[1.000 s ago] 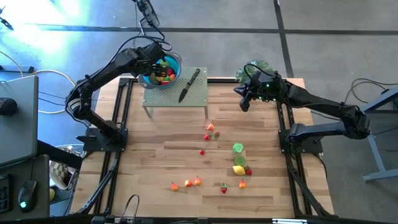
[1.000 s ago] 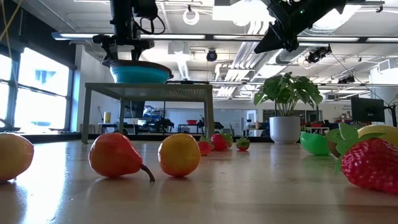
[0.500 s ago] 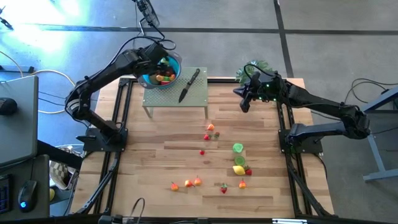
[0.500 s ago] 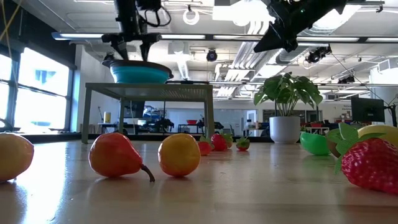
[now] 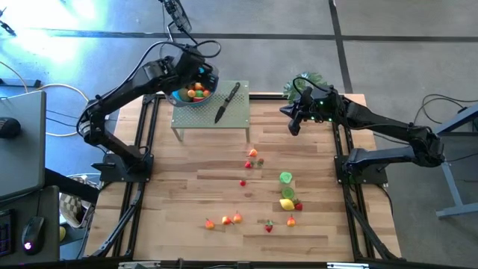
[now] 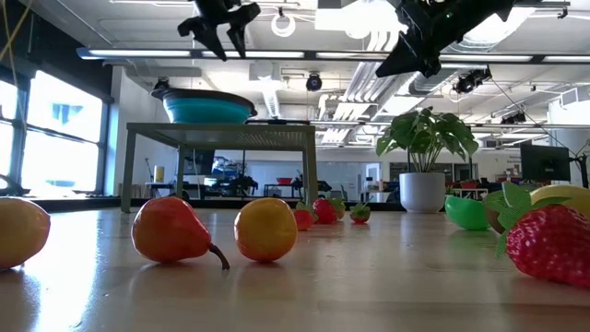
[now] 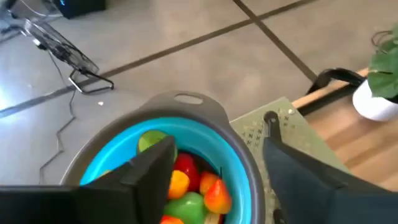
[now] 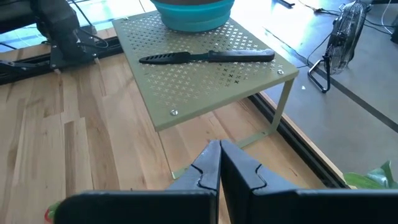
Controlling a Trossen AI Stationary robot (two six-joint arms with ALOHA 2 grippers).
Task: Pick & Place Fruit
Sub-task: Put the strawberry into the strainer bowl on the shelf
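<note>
**Left gripper above the bowl, fruit split between bowl and bench**

The left gripper (image 6: 221,28) is seen raised over the blue bowl (image 5: 196,91), clear of its rim; its fingers (image 7: 146,171) are held apart and nothing is gripped between them. The bowl stands at one end of a small green perforated stand (image 5: 237,113), beside a black-handled knife (image 5: 227,102) laid on the same stand. Several fruit pieces (image 7: 186,186), red, orange, yellow and green, are piled inside the bowl. More fruit (image 5: 254,217) is scattered on the wooden bench (image 5: 187,194) in front of the stand: a small red and orange group near the stand's foot, green and yellow pieces with a strawberry toward the right arm's side, and a loose row at the near edge. The right gripper (image 5: 294,123) is held in the air near a potted plant (image 6: 424,152), well apart from the fruit, its fingers (image 8: 239,171) pressed together on nothing.
</note>
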